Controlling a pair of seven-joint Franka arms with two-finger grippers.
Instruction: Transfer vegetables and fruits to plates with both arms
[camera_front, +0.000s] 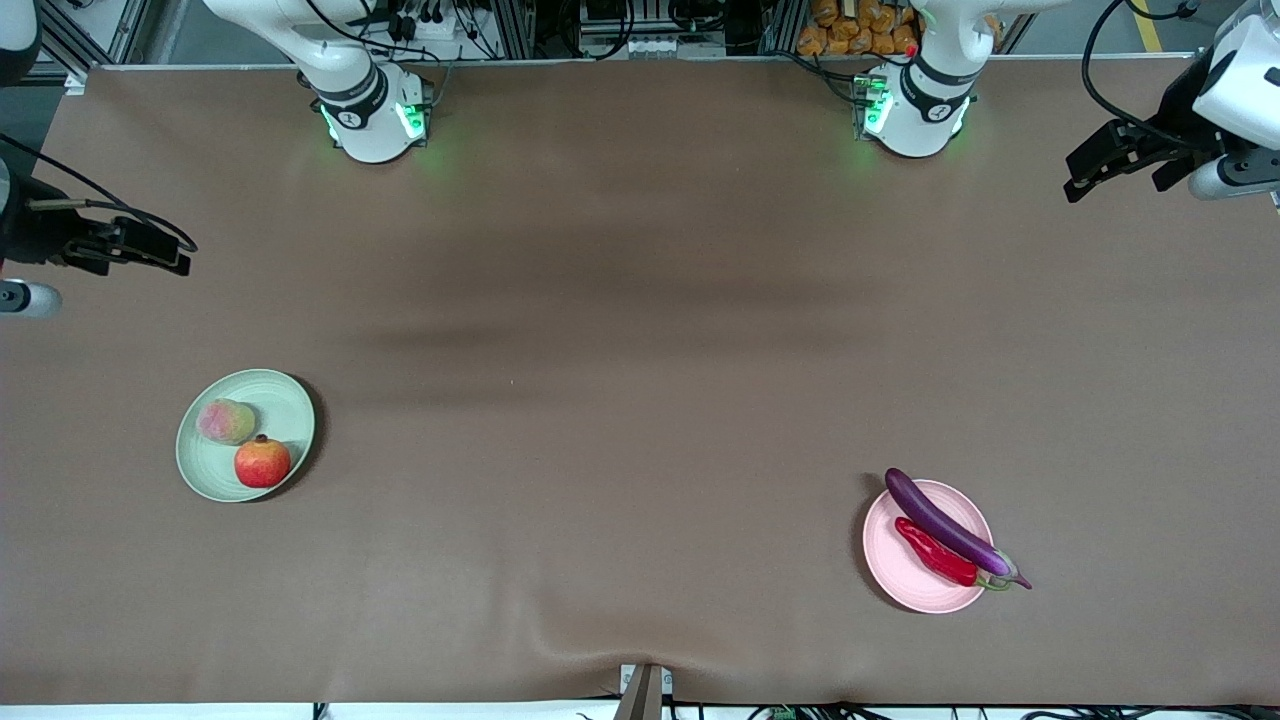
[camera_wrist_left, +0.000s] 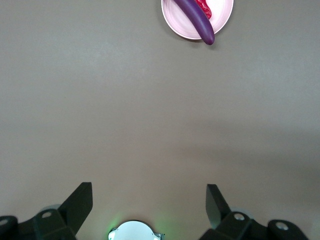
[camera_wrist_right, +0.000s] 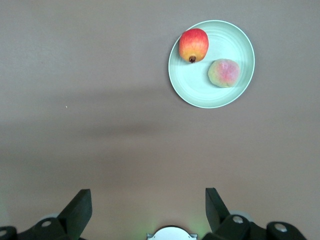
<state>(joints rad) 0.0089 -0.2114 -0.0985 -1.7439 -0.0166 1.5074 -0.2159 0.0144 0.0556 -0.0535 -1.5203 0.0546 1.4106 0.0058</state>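
Observation:
The mint green plate (camera_front: 285, 405) lies toward the right arm's end of the table and holds the peach (camera_front: 226, 421) and the red apple (camera_front: 262, 462). The pink plate (camera_front: 900, 575) lies toward the left arm's end and holds the purple eggplant (camera_front: 948, 527) and the red chili (camera_front: 935, 552); the eggplant's stem end overhangs the rim. My left gripper (camera_front: 1085, 170) is open and empty, up at the left arm's end of the table. My right gripper (camera_front: 170, 252) is open and empty at the right arm's end. The right wrist view shows the apple (camera_wrist_right: 193, 45) and peach (camera_wrist_right: 224, 73).
The brown table cover (camera_front: 640, 350) spreads between the two plates. The arm bases (camera_front: 375, 115) (camera_front: 915, 105) stand along the edge farthest from the front camera. A small metal fixture (camera_front: 643, 690) sits at the nearest edge. The left wrist view shows the eggplant (camera_wrist_left: 195, 17) on the pink plate (camera_wrist_left: 222, 15).

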